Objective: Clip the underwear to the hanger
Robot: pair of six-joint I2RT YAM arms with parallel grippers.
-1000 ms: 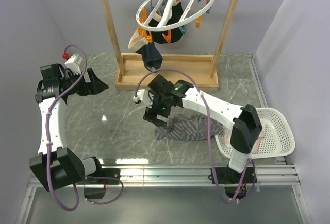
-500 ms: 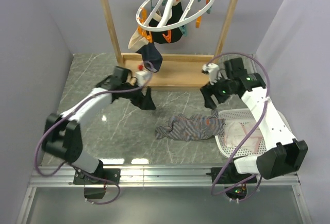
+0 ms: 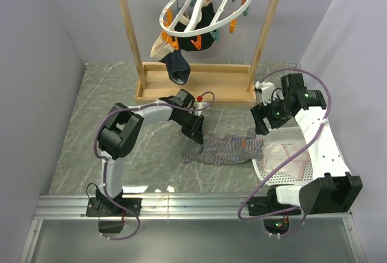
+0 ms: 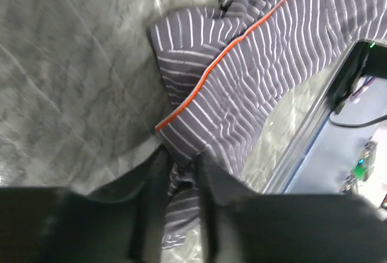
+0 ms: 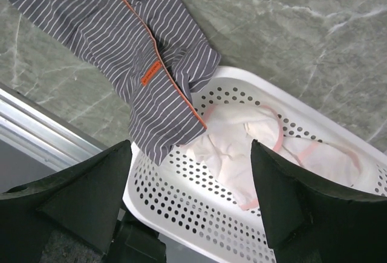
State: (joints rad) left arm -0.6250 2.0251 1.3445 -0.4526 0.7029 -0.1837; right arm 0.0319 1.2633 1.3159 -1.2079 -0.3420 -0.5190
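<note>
Partly hidden: underwear (image 4: 254,75) edge pinched inside left pincer (image 4: 179,155).

The top camera hangs above and behind my bases and looks down and forward over the whole table (image 3: 91,112), far off (both my arms fit in it). My left wrist camera sits very near the underwear (image 4: 254,75), looking down past my left fingers (image 4: 145,214). My right wrist camera rides higher, looking down between my right fingers (image 5: 72,196) at the basket (image 5: 199,214). All three views share the underwear; top and right wrist also share the basket.
</note>
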